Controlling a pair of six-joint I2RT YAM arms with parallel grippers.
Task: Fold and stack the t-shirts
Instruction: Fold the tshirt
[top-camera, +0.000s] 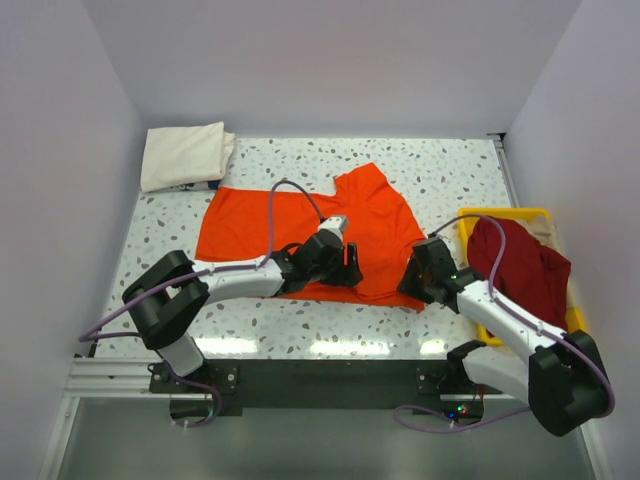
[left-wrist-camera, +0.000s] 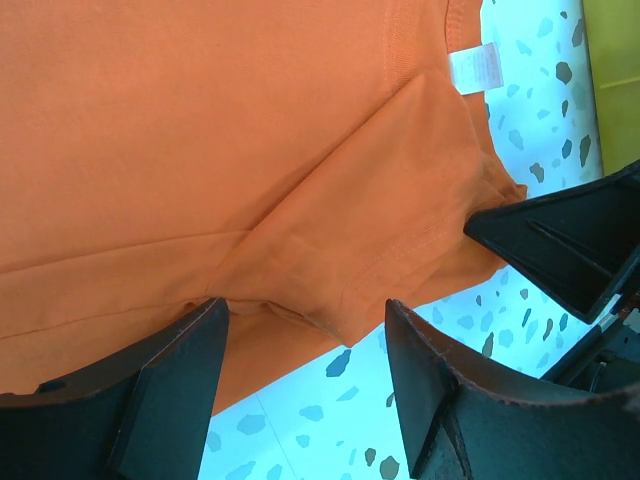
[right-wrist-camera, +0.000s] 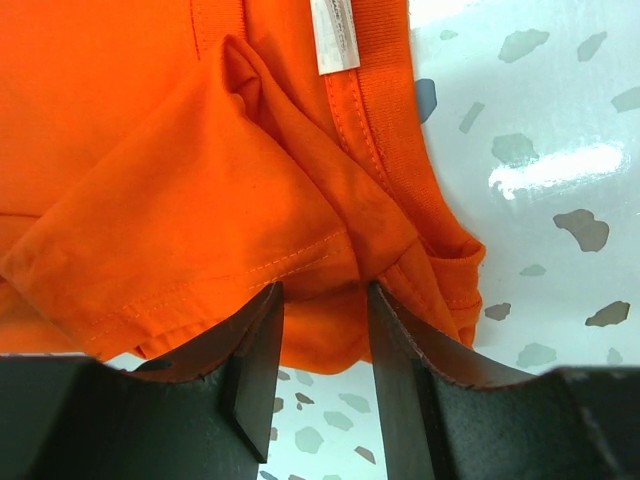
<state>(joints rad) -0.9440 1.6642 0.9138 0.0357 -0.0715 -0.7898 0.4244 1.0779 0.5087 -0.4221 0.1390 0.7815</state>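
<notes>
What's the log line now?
orange shirt: flat; left tool: open, at its edge; right tool: open, at its edge; cream shirt: folded; red shirt: in tray

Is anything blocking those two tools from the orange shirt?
Nothing visible does. The left tool and the right tool both hang open at the near edge of the orange shirt, with only its cloth at their tips.
</notes>
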